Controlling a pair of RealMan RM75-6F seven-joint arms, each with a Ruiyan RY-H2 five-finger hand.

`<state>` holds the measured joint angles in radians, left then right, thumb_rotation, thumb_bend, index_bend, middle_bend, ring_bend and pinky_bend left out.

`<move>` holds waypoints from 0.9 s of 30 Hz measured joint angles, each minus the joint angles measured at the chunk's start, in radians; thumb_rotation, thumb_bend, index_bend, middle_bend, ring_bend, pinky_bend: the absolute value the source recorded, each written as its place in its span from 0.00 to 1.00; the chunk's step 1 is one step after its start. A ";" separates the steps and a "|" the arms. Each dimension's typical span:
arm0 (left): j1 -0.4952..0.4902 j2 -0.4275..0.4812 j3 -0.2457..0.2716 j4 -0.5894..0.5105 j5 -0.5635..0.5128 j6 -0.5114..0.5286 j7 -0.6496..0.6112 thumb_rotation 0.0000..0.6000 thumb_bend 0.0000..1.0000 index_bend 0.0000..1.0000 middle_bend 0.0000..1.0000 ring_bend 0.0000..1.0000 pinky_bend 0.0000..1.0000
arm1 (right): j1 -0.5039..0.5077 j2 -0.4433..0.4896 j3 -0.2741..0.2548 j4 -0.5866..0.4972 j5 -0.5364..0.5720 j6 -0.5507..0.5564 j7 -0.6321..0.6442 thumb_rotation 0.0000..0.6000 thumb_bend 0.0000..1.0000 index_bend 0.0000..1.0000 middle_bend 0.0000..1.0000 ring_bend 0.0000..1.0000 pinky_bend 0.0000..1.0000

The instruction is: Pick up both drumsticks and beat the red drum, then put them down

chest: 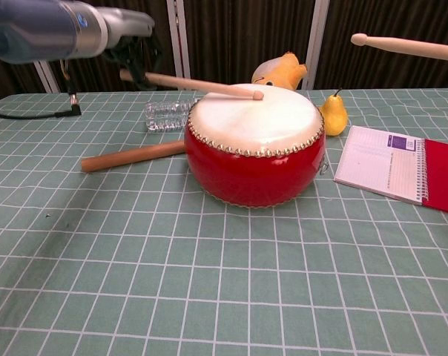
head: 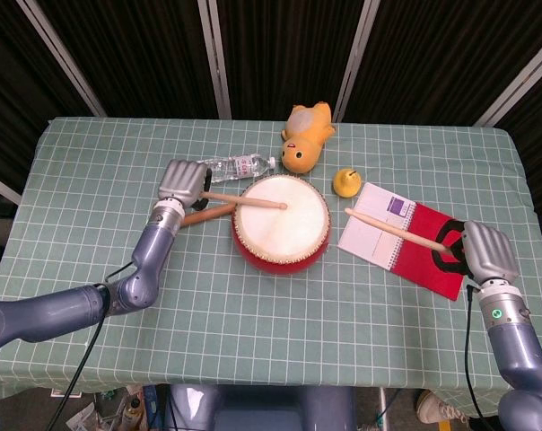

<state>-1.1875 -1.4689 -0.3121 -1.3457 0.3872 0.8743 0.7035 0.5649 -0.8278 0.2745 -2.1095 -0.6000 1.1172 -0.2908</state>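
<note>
Two drumsticks are in play, one per hand. The left hand [head: 181,181], at about 9 o'clock from the drum [head: 281,220], is closed around the butt of the left stick [head: 244,200], whose tip lies over the middle of the skin; the chest view puts that tip [chest: 257,94] at or just above the skin, and contact cannot be settled. The right hand [head: 488,252], at about 4 o'clock from the drum, is wrapped on the butt of the right stick [head: 395,228], which is raised over the notebook [head: 379,223] with its tip pointing toward the drum but well apart from it. Both sticks look like light, stiff, smooth wood, so a grip near the butt end suits swinging, though a smooth shaft could probably slip or twist in the fingers on impact. The drum appears squat and stable, its skin taut and likely springy. Finger placement is hidden under the backs of both hands. In the chest view the right hand is cut off, and only part of its stick shows. A thicker wooden rod [head: 203,215] on the table runs behind the left arm, partly hidden. The bottle [head: 237,166] is hard to read.
</note>
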 measured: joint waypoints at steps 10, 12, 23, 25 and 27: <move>0.058 0.241 -0.108 -0.205 0.163 0.105 -0.165 1.00 0.57 0.79 1.00 1.00 1.00 | 0.067 -0.010 0.033 -0.014 -0.002 0.005 -0.040 1.00 0.73 1.00 1.00 1.00 1.00; 0.068 0.281 -0.117 -0.230 0.156 0.110 -0.166 1.00 0.57 0.79 1.00 1.00 1.00 | 0.096 -0.016 0.039 -0.016 0.015 0.002 -0.068 1.00 0.73 1.00 1.00 1.00 1.00; 0.109 0.410 -0.129 -0.306 0.156 0.090 -0.207 1.00 0.57 0.79 1.00 1.00 1.00 | 0.263 -0.142 0.056 0.016 0.164 0.017 -0.211 1.00 0.73 1.00 1.00 1.00 1.00; 0.116 0.417 -0.124 -0.312 0.162 0.087 -0.215 1.00 0.57 0.79 1.00 1.00 1.00 | 0.283 -0.185 0.045 0.042 0.184 0.018 -0.238 1.00 0.73 1.00 1.00 1.00 1.00; 0.127 0.426 -0.115 -0.318 0.173 0.080 -0.227 1.00 0.57 0.79 1.00 1.00 1.00 | 0.305 -0.240 0.028 0.079 0.211 0.021 -0.267 1.00 0.73 1.00 1.00 1.00 1.00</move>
<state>-1.0610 -1.0426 -0.4266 -1.6636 0.5606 0.9544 0.4765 0.8697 -1.0675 0.3021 -2.0304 -0.3887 1.1378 -0.5578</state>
